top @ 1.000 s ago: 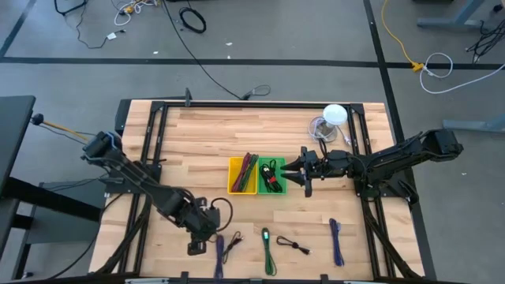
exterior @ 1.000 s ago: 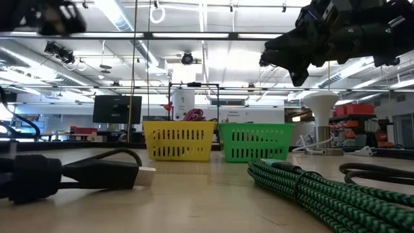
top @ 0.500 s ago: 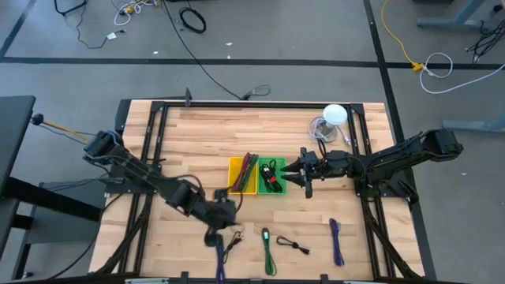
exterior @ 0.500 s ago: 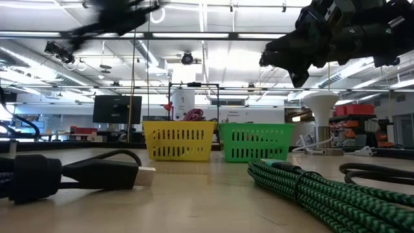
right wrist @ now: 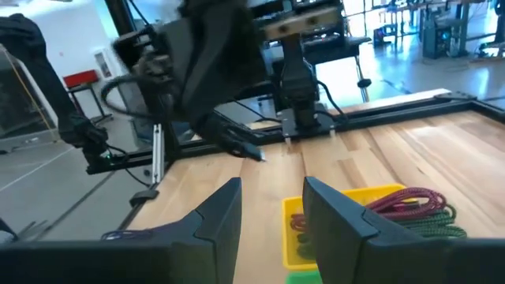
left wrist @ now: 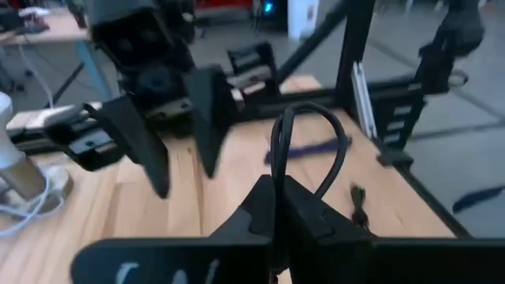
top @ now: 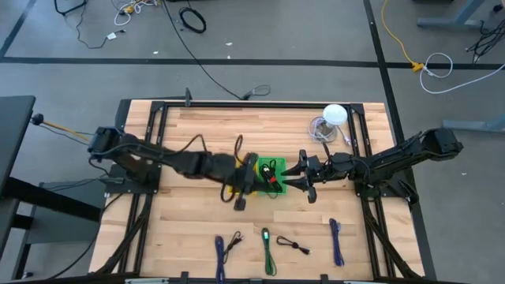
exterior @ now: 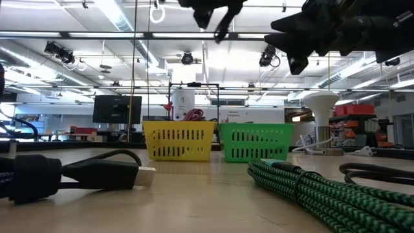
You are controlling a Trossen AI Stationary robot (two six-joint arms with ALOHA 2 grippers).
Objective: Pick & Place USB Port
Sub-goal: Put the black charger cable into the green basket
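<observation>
The left gripper (top: pixel 241 189) hangs over the yellow bin (top: pixel 234 183), jaws clenched on a black cable (left wrist: pixel 309 158), which only the left wrist view shows clearly. Dropping it remains, I judge. The right gripper (top: pixel 302 175) waits beside the green bin (top: pixel 278 192), jaws spread. More cables (top: pixel 268 248) lie on the desk (top: pixel 205 134).
</observation>
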